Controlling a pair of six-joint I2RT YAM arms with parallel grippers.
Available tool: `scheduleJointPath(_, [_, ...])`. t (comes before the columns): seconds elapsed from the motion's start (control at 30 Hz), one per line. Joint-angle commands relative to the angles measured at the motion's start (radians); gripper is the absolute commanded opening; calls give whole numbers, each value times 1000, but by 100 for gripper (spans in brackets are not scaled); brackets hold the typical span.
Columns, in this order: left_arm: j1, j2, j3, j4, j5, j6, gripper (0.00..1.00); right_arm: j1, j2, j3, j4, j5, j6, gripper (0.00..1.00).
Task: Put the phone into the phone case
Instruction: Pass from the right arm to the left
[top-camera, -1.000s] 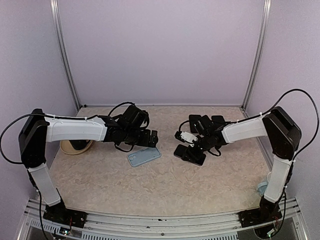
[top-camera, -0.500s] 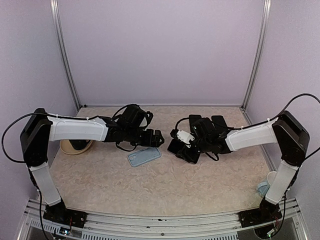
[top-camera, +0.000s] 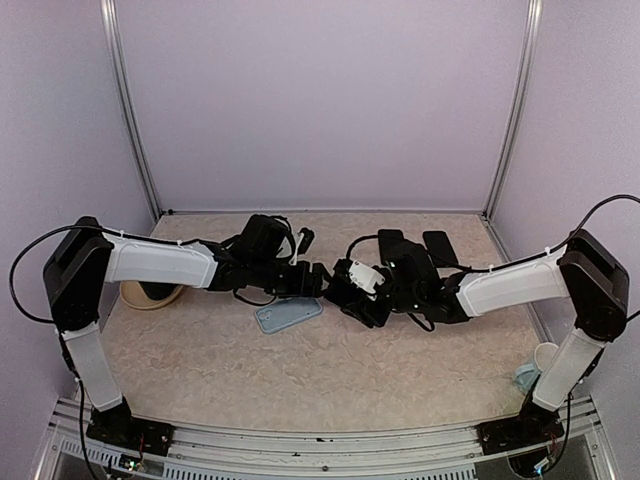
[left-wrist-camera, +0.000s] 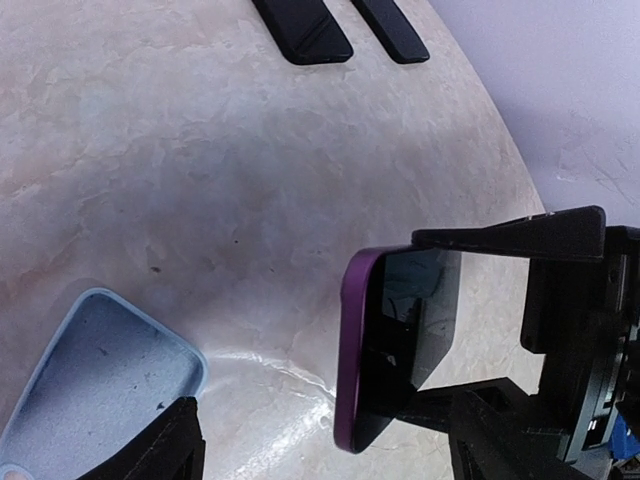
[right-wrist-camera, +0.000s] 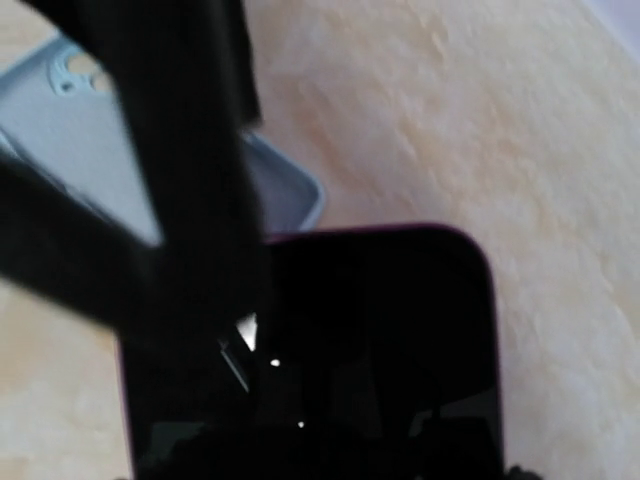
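Arms have met: right end effector (top-camera: 349, 291) clamps the phone (left-wrist-camera: 400, 340), left end effector (top-camera: 318, 281) gapes wide; a mistimed handover could drop it beside the case (left-wrist-camera: 90, 390).

Close ahead of the wrist I see a glossy black phone with a purple rim (right-wrist-camera: 380, 350) filling the lower frame. A blurred black bar (right-wrist-camera: 180, 150) crosses its far left corner. Beyond, to the left, a pale blue-grey phone case (right-wrist-camera: 60, 110) lies on the beige marbled tabletop (right-wrist-camera: 450, 120).
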Motion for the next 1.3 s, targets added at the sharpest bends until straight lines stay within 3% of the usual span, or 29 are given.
scheduleJointPath(0.0, [7,25,-10,81,87,-12,81,28,-50,-14,100,9,-12,53])
scheduleJointPath(0.37, [6,40,-18,150,178,-28,60,80,-65,-30,158,47,-32,53])
scheduleJointPath(0.63, [6,38,-29,170,194,-40,27,94,-53,-30,179,71,-37,53])
scheduleJointPath(0.83, [8,41,-32,167,190,-48,10,101,-48,-34,196,93,-44,53])
scheduleJointPath(1.07, [8,35,-37,175,190,-54,0,103,-46,-40,208,114,-45,54])
scheduleJointPath(1.17, [8,26,-45,182,188,-55,0,103,-48,-39,207,130,-35,61])
scheduleJointPath(1.27, [8,9,-59,198,182,-54,0,103,-56,-42,210,154,-22,81])
